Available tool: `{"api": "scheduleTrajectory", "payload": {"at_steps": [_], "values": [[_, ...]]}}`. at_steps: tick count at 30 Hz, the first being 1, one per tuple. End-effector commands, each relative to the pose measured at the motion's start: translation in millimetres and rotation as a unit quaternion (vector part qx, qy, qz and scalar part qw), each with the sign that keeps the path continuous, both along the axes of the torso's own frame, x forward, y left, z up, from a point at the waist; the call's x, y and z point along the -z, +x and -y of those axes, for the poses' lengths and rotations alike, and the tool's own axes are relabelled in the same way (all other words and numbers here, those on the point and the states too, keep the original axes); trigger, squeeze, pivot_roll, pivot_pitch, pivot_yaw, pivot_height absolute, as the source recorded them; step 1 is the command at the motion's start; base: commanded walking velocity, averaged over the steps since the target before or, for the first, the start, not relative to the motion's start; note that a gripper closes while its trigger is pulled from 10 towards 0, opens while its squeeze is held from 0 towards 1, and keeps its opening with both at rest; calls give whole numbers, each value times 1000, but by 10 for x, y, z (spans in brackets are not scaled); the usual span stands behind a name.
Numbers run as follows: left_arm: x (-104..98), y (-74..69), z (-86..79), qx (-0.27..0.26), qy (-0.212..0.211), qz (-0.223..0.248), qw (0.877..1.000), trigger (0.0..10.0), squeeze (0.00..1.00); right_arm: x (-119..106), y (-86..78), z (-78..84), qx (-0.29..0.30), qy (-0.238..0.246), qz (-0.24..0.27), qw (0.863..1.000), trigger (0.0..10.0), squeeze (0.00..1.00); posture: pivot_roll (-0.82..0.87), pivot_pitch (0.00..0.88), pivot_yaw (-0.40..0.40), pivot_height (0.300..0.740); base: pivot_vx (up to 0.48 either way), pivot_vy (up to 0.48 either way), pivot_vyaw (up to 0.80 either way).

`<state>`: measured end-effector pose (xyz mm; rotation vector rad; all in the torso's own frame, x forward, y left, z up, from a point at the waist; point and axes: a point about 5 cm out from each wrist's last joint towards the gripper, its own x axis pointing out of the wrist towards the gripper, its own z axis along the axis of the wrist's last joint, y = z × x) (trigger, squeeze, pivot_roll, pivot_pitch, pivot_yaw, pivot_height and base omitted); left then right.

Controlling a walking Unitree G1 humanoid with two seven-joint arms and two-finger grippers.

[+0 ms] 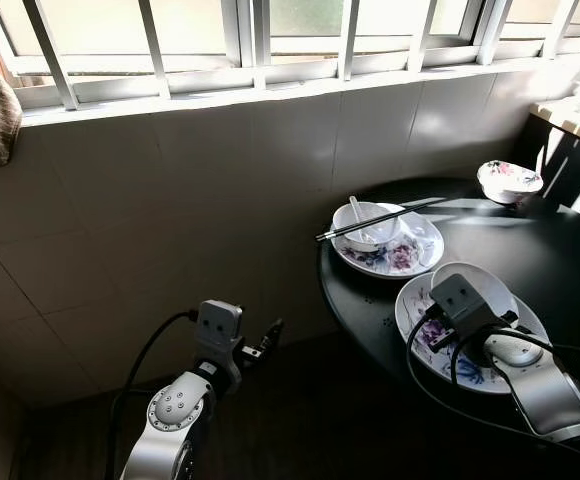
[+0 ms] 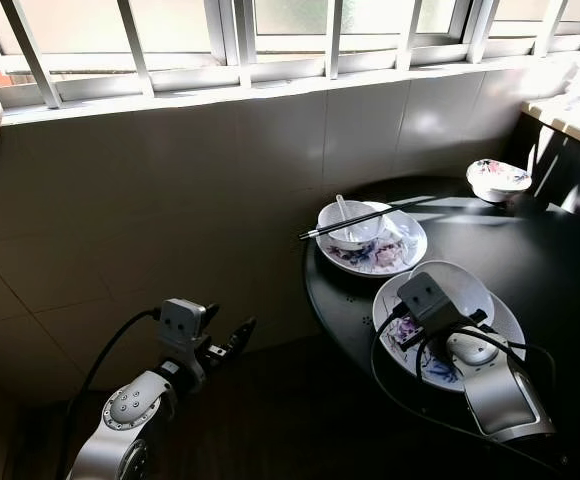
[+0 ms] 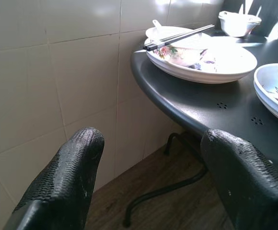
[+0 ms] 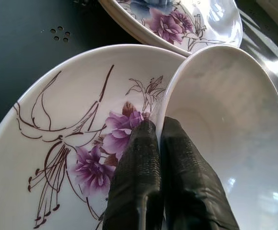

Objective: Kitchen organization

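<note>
Two floral plates, three bowls and one pair of chopsticks sit on a round black table (image 1: 560, 255) set against a tiled wall (image 1: 170, 200) under a barred window (image 1: 270, 40). Far plate (image 1: 420, 250): carries a white bowl (image 1: 365, 222) with a spoon (image 1: 355, 212) inside and black chopsticks (image 1: 370, 222) laid across its rim, long axis running left to right. Near plate (image 4: 57, 143): purple flower pattern, holding a floral white bowl (image 4: 235, 134) on its right half. A third, flower-trimmed small bowl (image 1: 508, 180) stands far right, well apart from the others.

Right gripper (image 4: 159, 143): fingers pressed together on the near bowl's left rim, one finger inside the bowl and one outside, pinching the wall. The bowl lies directly ahead of this gripper, so the right arm is the one placed to lift it, probably for stacking. The thin rim may slip under so narrow a pinch.

Left gripper (image 3: 151, 143): fingers spread apart and empty, held low to the left of the table edge, above the floor.
</note>
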<state>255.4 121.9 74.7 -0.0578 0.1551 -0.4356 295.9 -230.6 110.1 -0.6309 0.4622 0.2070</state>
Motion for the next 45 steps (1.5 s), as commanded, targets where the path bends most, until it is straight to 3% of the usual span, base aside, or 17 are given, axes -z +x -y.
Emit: {"api": "scheduleTrajectory", "payload": {"at_steps": [1,2,3,4,5,9,14,21,26,37,45], "values": [[-4,17,-1,-2,5,-1,1000,10000,0,-67,26,-32,3,-5,35,999,0,0,-28,0,-19,740,0,0,0],[-4,17,-1,-2,5,-1,1000,10000,0,-67,26,-32,3,-5,35,999,0,0,-28,0,-19,740,0,0,0],[-5,17,-1,-2,4,0,1000,10000,0,-161,68,-28,14,-36,92,995,0,0,-28,0,-19,740,0,0,0],[-6,18,-1,-3,4,0,1000,10000,0,-206,83,-32,21,-44,117,992,0,0,-26,0,-19,740,0,0,0],[-6,18,-1,-3,4,0,1000,10000,0,-206,83,-32,21,-44,117,992,0,0,-26,0,-19,740,0,0,0],[-11,22,-10,-4,3,1,1000,10000,0,-341,91,-105,30,-53,196,979,0,0,-25,0,-17,740,0,0,0],[-15,25,-11,-5,2,3,1000,10000,0,-404,79,-174,23,-49,237,970,0,0,-25,0,-17,740,0,0,0],[-128,99,-95,-46,-1,41,998,10000,0,-555,52,-459,-58,-16,308,949,0,0,-25,0,-17,740,0,0,800],[-184,128,-168,-68,-8,59,996,10000,0,-549,14,-624,-107,-1,319,942,0,0,-21,0,-18,740,0,0,800],[-249,152,-251,-96,-20,82,992,10000,0,-495,-77,-804,-169,17,320,932,0,0,-17,0,-19,740,0,0,800],[-262,171,-247,-94,-33,76,992,10000,0,-469,-69,-795,-168,22,318,933,0,0,-15,0,-20,740,0,0,800]]}}
